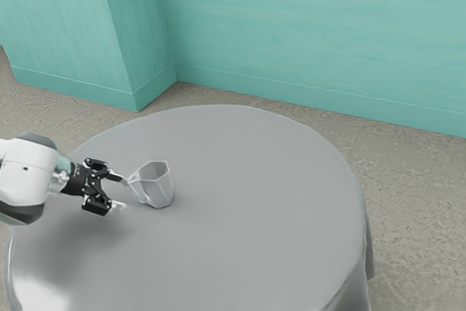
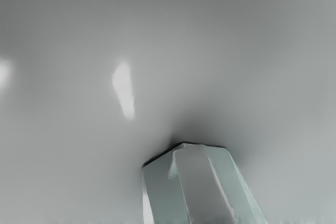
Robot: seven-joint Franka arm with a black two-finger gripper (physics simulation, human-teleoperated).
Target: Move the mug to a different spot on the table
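Note:
A pale grey faceted mug (image 1: 154,183) stands upright on the round grey table (image 1: 247,202), toward the exterior view's left. My black gripper (image 1: 116,191) lies low over the table just to the left of the mug, pointing at it. Its fingers are spread apart and open, with nothing between them. The upper fingertip (image 1: 119,177) sits close to the mug's near rim; I cannot tell if it touches. In the wrist view the mug (image 2: 202,187) shows just ahead of my hand, with its handle side facing the camera.
The table's edge (image 1: 360,202) drops off at the exterior view's right, with speckled floor (image 1: 415,180) beyond. Teal walls (image 1: 306,27) stand at the back. Bare tabletop stretches to the right of the mug and in front of it.

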